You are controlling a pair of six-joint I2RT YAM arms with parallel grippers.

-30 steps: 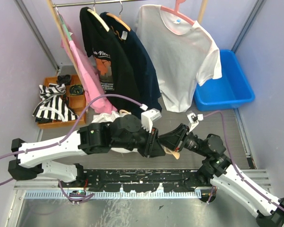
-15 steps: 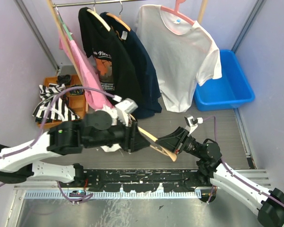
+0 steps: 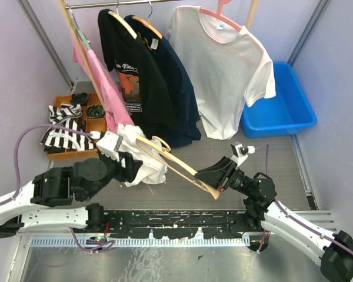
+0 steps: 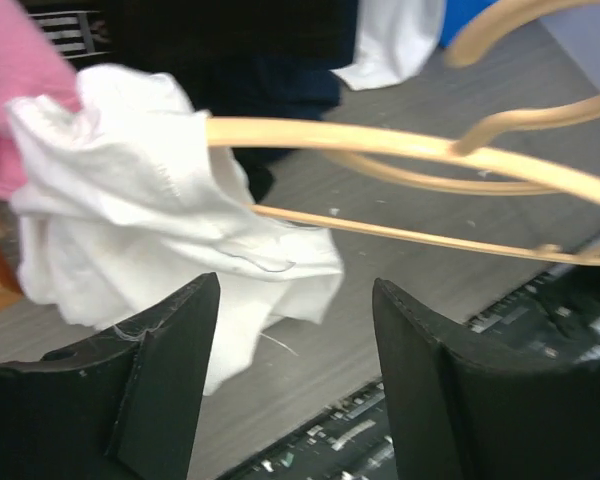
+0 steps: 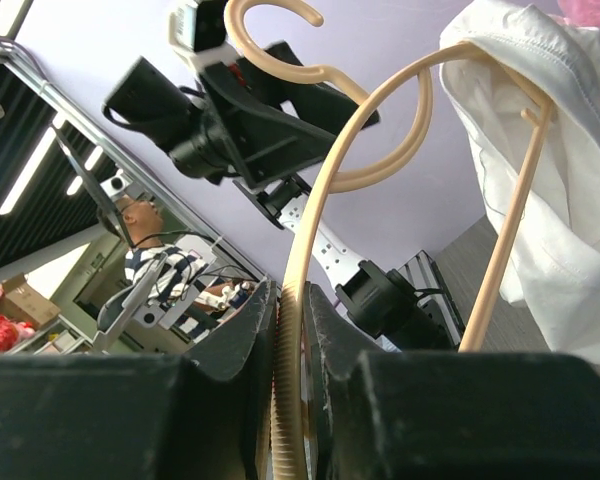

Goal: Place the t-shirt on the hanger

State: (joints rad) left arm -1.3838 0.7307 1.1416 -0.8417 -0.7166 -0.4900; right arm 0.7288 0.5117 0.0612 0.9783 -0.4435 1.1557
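Wooden hanger carries the bunched t-shirt on its ten-o'clock end — right gripper clamps its four-o'clock end. Left gripper stands wide open, holding nothing.

A pale wooden hanger with curved arms, a thin lower bar and a curled hook is held up off the bench, slanting diagonally. Its lower right end is pinched between the fingers of the right gripper. A plain white t-shirt hangs bunched and crumpled over the raised left end only, drooping in loose folds. The rest of the hanger is bare.
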